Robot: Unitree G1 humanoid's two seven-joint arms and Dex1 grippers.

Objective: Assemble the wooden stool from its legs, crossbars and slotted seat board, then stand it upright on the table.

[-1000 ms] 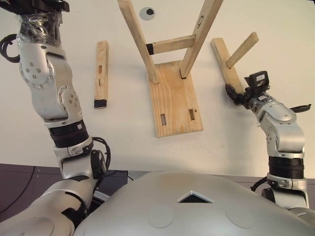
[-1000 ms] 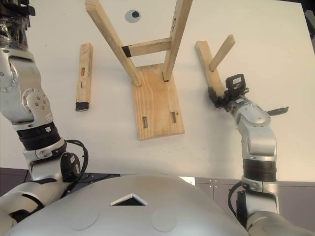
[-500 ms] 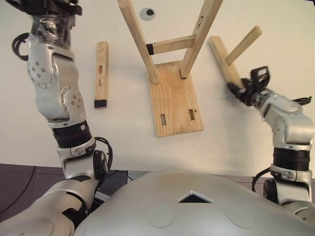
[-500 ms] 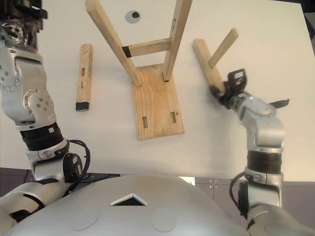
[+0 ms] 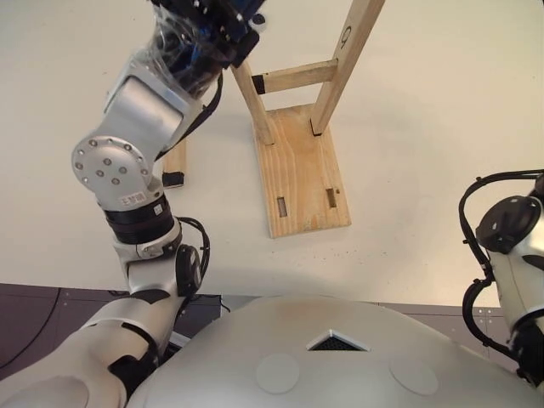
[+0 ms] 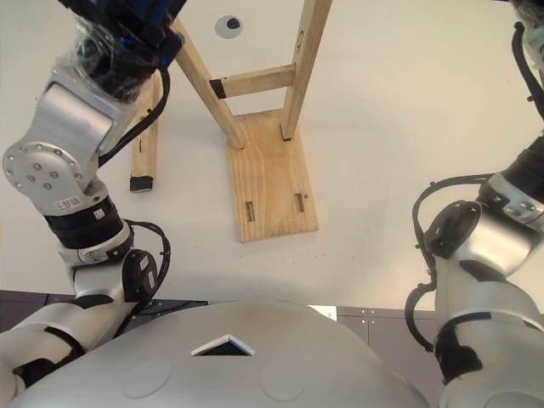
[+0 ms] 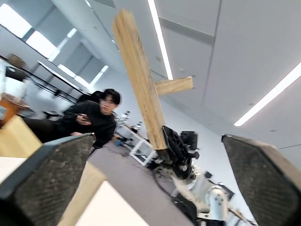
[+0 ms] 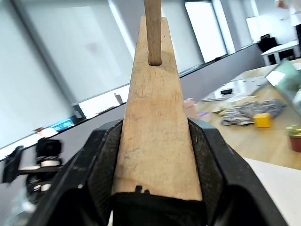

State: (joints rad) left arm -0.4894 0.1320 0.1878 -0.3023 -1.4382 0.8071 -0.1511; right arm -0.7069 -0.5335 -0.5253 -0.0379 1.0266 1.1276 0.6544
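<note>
**Right gripper [image 8: 157, 139] clamping a raised leg [image 8: 157, 108], left gripper [image 7: 156, 160] hanging open**

Left eye view: the slotted seat board [image 5: 302, 178] is lying flat on the white table [image 5: 416, 102]. The left upright leg [image 5: 255, 106] and the right upright leg [image 5: 340, 64] are standing in its far slots, with a crossbar [image 5: 293, 76] joining them. The left arm is stretching over the table, its wrist just beside the left upright leg. A loose leg [image 5: 176, 166] is lying flat on that side, partly hidden by the arm.

Right eye view: a small round disc [image 6: 228, 25] is sitting on the table beyond the stool parts.

Left wrist view: the left gripper's fingers [image 7: 47, 174] are standing wide apart, grasping nothing. A wooden edge is showing just beside one finger; contact cannot be told. Farther off, the right gripper is holding the raised leg in the air, a short crossbar [image 7: 175, 85] sticking out from its side.

Right wrist view: the right gripper's fingers [image 8: 106, 160] are pressing on both sides of the raised leg's end, with the short crossbar plugged into its hole.
</note>
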